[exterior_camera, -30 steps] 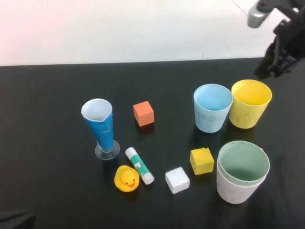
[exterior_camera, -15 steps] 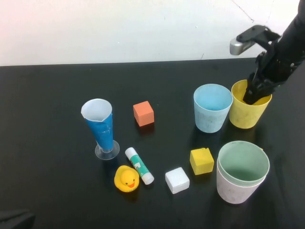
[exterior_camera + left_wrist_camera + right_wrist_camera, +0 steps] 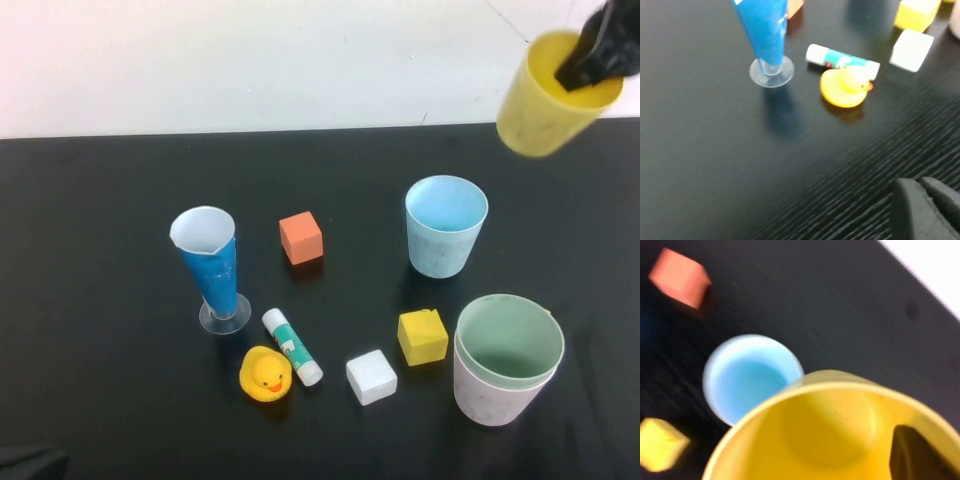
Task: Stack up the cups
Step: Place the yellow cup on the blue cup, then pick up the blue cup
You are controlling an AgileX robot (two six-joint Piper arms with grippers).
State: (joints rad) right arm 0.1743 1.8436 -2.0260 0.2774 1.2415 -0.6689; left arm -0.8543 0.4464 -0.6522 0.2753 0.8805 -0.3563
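Carrying the yellow cup (image 3: 545, 95) aloft, tilted, behind and right of the blue cup (image 3: 446, 226), the right gripper (image 3: 598, 55) pinches its rim, one finger inside. It should level the cup and centre it over the chosen cup before lowering, so the rims do not clip. The blue cup stands empty. Nearer than it, the green cup (image 3: 510, 343) nests inside the white cup (image 3: 490, 395). The left gripper (image 3: 927, 210) sits parked low, well left of them; its fingers are shut on nothing.

right tool (image 3: 597, 55): black, matte | left tool (image 3: 925, 210): dark grey, rounded fingers
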